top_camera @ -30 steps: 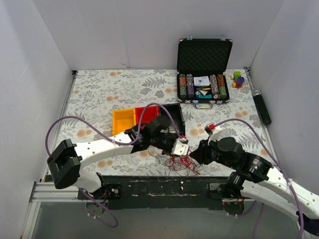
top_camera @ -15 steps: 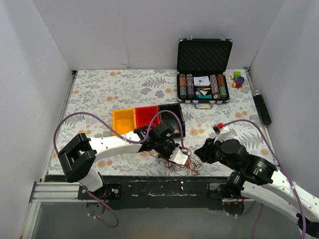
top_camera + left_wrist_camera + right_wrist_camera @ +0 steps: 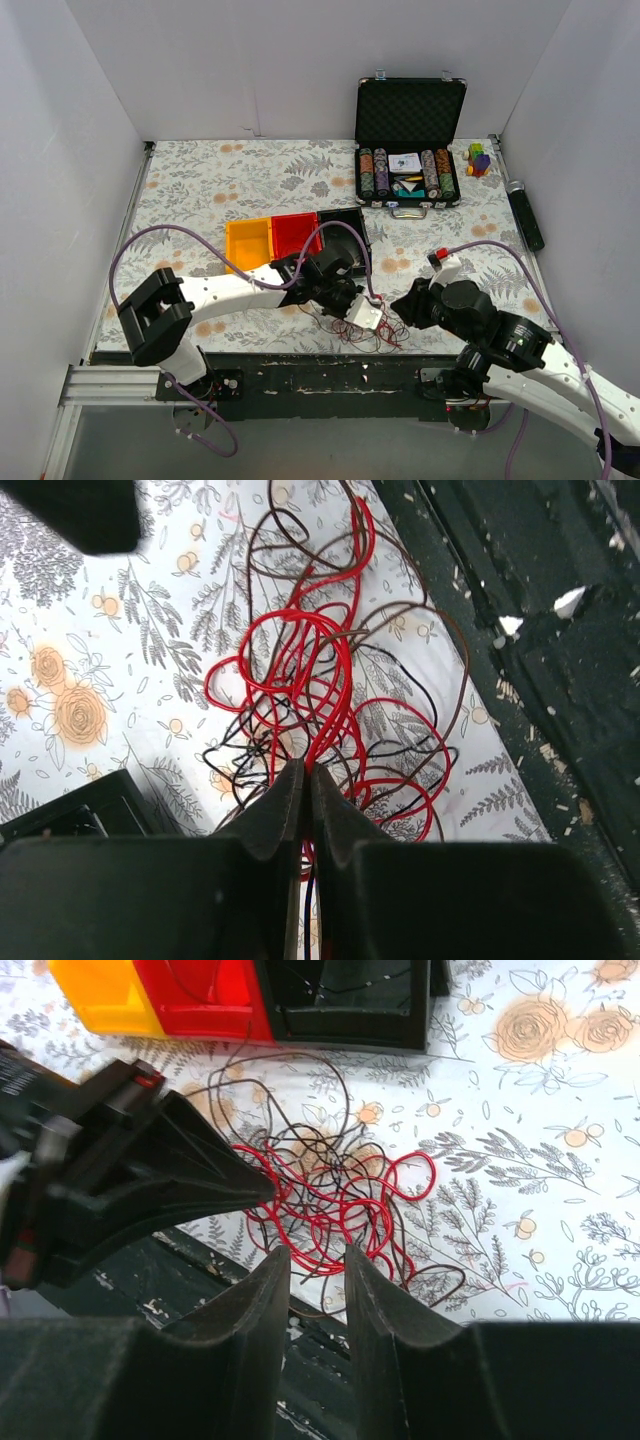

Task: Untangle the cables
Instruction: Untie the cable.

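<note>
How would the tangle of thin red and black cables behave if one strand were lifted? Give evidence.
Probably floppy: the cables lie in loose, curling loops. Likely light: every strand is thin. Strands cross repeatedly, so lifting one would probably drag others.

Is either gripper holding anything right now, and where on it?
Left gripper pinches red strands of the cables between its fingertips; right gripper is open, holding nothing.
</note>
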Available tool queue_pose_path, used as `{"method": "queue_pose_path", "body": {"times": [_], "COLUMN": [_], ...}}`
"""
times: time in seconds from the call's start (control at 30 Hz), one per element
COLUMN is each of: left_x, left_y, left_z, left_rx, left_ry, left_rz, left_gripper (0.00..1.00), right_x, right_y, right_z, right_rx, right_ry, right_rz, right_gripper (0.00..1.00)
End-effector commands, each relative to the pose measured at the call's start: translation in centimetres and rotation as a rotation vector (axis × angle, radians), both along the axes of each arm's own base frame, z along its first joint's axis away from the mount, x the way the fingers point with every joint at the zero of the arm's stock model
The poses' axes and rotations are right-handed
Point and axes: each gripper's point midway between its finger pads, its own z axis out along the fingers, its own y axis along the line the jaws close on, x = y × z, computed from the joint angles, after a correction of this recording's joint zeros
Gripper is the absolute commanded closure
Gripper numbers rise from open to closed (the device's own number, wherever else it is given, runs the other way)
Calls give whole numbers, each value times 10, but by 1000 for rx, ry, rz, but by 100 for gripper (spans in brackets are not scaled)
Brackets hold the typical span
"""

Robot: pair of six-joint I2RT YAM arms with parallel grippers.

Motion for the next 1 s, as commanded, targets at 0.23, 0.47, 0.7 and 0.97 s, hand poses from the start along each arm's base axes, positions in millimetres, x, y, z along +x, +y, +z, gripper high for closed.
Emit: {"method": "queue_pose_path", "body": {"times": [0.23,0.47,0.7,0.97], "left_x": [-10,5,22,30], "left_y": [-28,-32,-40,-45], "left_z": [133,154,148,146], "left_rx": [-286,-402,-420,-449], "left_ry": [321,399,475,548], "left_rz": [313,488,640,735], "left_gripper": [100,100,100,100], "right_x": [16,14,7,4], "right_y": [-18,-34,-36,-45], "right_z": [27,59,66,73], "right_rx": [52,155,267,316], "right_ry": [-60,-98,-109,-116], "right_rz": [-150,-214,-208,-233], "right_gripper": [45,39,39,39]}}
